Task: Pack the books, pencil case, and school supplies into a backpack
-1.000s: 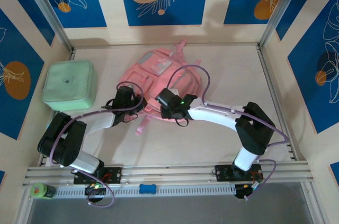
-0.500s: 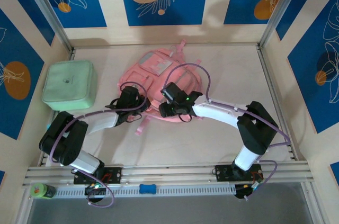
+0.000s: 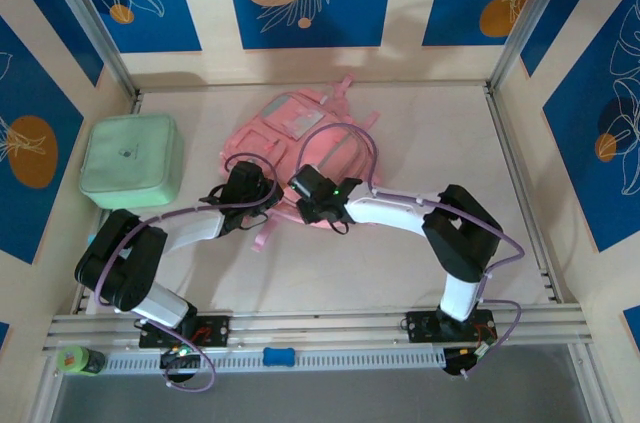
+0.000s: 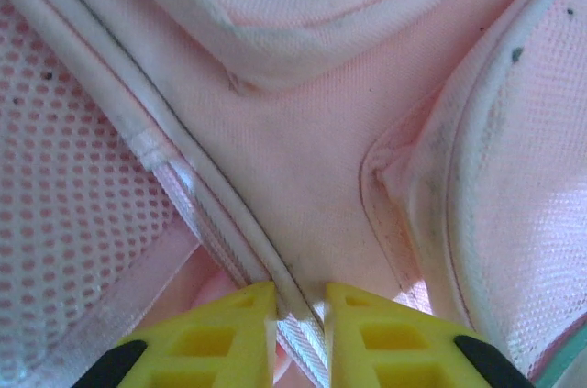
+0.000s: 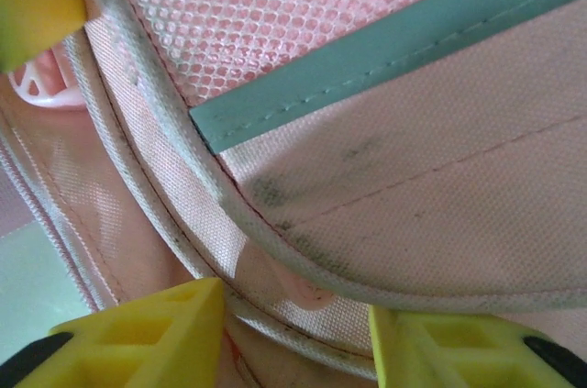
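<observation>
The pink backpack (image 3: 300,133) lies flat in the middle of the table, its top handle toward the back wall. My left gripper (image 3: 251,183) is at its near left edge. In the left wrist view the left gripper (image 4: 301,298) has its yellow fingers pinched on the backpack's (image 4: 303,159) white piped zipper edge (image 4: 295,301). My right gripper (image 3: 304,195) is at the near edge beside it. In the right wrist view the right gripper (image 5: 293,304) stands open over the backpack's (image 5: 431,177) piping, a pink pull tab (image 5: 304,293) between the fingers, untouched. The books, pencil case and school supplies are hidden.
A mint-green lidded box (image 3: 132,161) sits left of the backpack. Aluminium rails (image 3: 300,328) run along the near edge, with a green roll (image 3: 78,358) and a small blue piece (image 3: 279,355) in front. Side walls close in the table.
The right wrist and elbow have swung left along the backpack's near edge. The left gripper has edged a little right and stays on the edge. The backpack has shifted slightly.
</observation>
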Available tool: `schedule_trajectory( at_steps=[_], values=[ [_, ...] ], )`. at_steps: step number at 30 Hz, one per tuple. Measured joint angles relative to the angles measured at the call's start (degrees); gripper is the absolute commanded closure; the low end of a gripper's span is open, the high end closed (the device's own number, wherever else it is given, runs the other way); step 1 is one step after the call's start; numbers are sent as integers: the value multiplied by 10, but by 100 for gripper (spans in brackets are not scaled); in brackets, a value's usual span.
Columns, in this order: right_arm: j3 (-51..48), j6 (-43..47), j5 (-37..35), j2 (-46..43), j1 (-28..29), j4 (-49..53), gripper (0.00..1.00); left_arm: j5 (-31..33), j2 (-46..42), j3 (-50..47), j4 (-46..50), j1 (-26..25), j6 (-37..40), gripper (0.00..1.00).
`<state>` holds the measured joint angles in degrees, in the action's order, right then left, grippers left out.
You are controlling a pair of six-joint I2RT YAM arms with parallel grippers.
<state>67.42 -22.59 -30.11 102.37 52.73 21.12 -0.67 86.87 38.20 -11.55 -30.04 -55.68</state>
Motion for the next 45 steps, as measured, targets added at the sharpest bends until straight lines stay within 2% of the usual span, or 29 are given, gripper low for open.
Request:
schedule_trajectory(
  at_steps=[2,8,13,16,26,34,36,39,45],
  values=[
    [0,2,-7,0,5,-5,62,7,4,0,0,0,0,79],
    [0,21,-14,0,15,-14,75,12,24,0,-25,0,-11,81],
    [0,44,-14,0,17,-31,93,18,35,0,-41,1,-15,80],
    [0,47,-14,0,17,-34,100,18,38,0,-43,5,-15,80],
    [-18,2,-32,-42,17,26,100,12,43,1,-43,21,-19,81],
    [-39,-29,-26,-70,-22,83,100,16,54,16,-41,45,5,81],
    [-34,-25,-3,-70,-18,79,89,12,48,16,-36,45,10,80],
    [5,-24,20,-54,-5,83,80,8,35,13,-26,47,11,80],
    [114,-38,20,26,9,72,63,7,1,7,6,50,9,78]
  ],
)
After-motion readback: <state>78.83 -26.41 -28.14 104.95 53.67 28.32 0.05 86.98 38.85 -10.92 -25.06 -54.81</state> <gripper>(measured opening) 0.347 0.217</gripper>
